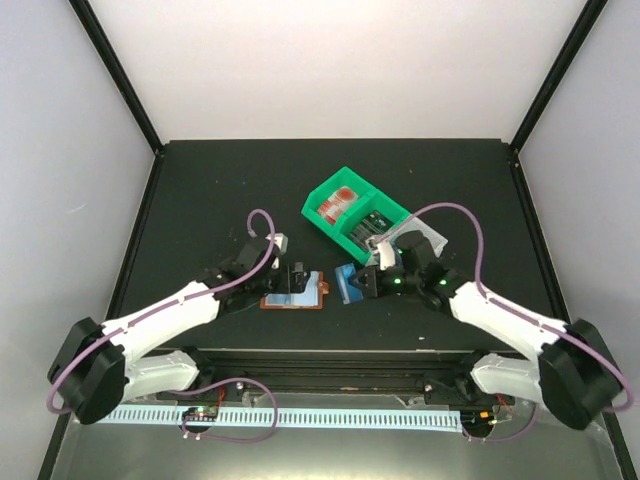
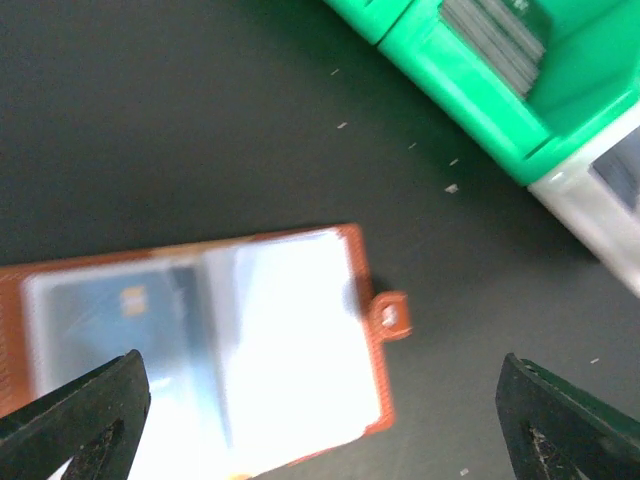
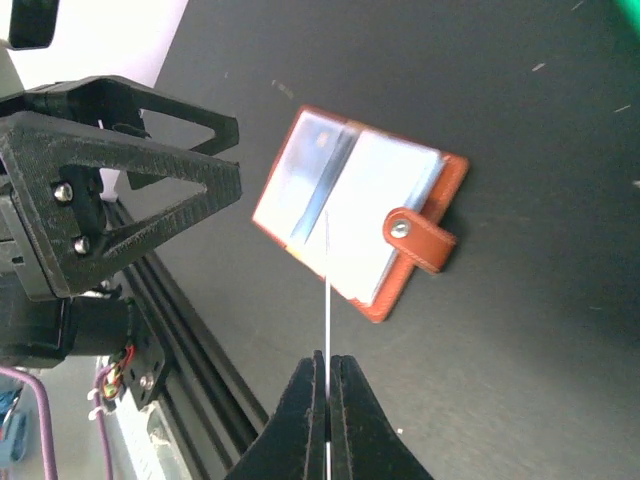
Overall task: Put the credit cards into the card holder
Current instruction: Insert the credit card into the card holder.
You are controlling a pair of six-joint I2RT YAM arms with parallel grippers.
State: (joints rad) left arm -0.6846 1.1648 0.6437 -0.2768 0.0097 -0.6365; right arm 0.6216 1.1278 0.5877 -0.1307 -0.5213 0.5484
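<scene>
Here, by the table's (image 1: 200, 180) front edge, right gripper (image 3: 327, 360) pinches a card (image 1: 349, 285); left gripper (image 2: 320, 378) gapes empty over the wallet (image 2: 290, 340).

Even bright light, card holder (image 2: 285, 345) glaring, blurred

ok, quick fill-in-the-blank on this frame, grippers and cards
1. The holder lies ___, its clear sleeves showing.
2. The right gripper is shut on a ___ card.
3. The left gripper hovers over the ___.
4. Red cards sit in the ___ bin.

Missing words: open; blue; holder; green.
</scene>
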